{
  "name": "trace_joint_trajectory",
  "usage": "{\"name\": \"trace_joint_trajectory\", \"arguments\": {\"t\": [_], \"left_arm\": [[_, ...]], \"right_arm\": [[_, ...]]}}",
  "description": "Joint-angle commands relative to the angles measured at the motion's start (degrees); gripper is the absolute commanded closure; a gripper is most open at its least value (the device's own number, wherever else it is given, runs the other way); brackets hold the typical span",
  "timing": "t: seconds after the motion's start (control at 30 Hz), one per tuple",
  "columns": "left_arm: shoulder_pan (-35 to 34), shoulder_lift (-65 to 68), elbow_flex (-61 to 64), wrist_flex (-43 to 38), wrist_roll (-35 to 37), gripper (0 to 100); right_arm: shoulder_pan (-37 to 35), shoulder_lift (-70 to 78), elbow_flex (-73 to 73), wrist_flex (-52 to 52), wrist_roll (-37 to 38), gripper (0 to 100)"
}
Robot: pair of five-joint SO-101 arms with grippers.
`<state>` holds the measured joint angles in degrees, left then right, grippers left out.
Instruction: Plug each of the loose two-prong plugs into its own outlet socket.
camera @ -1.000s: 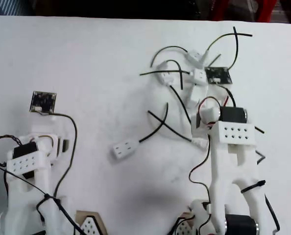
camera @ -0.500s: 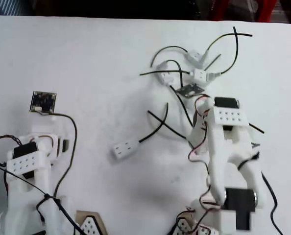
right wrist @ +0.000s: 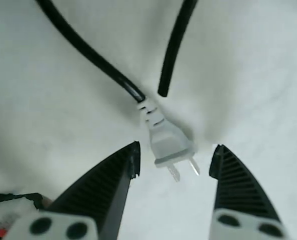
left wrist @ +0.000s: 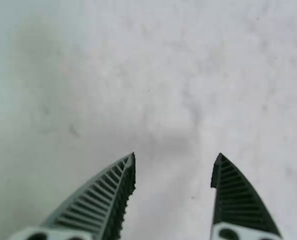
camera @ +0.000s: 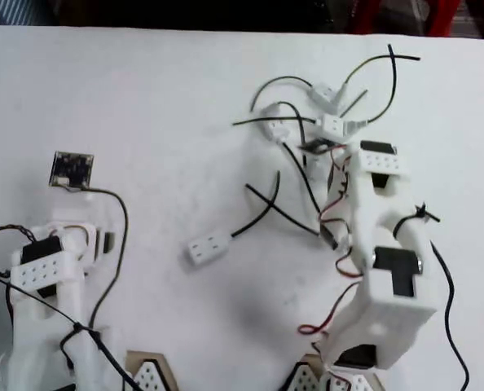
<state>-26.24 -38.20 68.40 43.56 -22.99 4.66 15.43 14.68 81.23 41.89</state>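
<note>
My right gripper (right wrist: 176, 146) is open, and a white two-prong plug (right wrist: 163, 136) lies on the table between its fingertips, prongs toward the camera, untouched. Its black cable (right wrist: 88, 52) runs away across the table. From above, my right arm (camera: 378, 183) stretches up to a cluster of white plugs (camera: 332, 126) with black cables at the upper middle. A white outlet socket block (camera: 206, 247) lies mid-table on a black cable. My left gripper (left wrist: 174, 159) is open over bare table, and its arm (camera: 42, 273) sits at the lower left.
A cut black cable end (right wrist: 163, 91) lies just beyond the plug. More plugs (camera: 270, 129) and looping cables (camera: 389, 69) crowd the upper right. A small circuit board (camera: 71, 169) on a wire lies at the left. The table's far edge (camera: 144, 29) is at the top.
My right arm has stretched forward and up the table, its wrist now at the plug cluster. The left arm and the socket block have not moved.
</note>
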Motion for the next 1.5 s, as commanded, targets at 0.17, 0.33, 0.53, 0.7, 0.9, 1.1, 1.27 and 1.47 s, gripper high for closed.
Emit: {"name": "trace_joint_trajectory", "arguments": {"t": [0.17,0.33,0.53,0.7,0.9,1.1,1.27,1.47], "left_arm": [[-0.57,-1.71,-0.18,-0.62,-0.62,75],[-0.57,-1.71,-0.18,-0.62,-0.62,75],[-0.57,-1.71,-0.18,-0.62,-0.62,75],[-0.57,-1.71,-0.18,-0.62,-0.62,75],[-0.57,-1.71,-0.18,-0.62,-0.62,75],[-0.57,-1.71,-0.18,-0.62,-0.62,75],[-0.57,-1.71,-0.18,-0.62,-0.62,75],[-0.57,-1.71,-0.18,-0.62,-0.62,75]], "right_arm": [[-0.22,4.00,-3.60,1.10,0.62,98.1],[-1.01,1.54,-3.60,4.18,0.62,98.1],[-5.05,-3.91,-3.34,7.60,0.18,98.2],[-9.89,-6.99,-3.34,7.16,-2.73,98.1],[-13.93,-8.66,-3.34,-1.36,-17.14,98.1],[-15.08,-8.13,-3.25,-3.56,-41.23,98.1],[-15.08,-6.81,-3.25,-3.21,-37.89,96.7],[-16.84,-9.27,-3.60,2.33,-29.80,81.0]]}}
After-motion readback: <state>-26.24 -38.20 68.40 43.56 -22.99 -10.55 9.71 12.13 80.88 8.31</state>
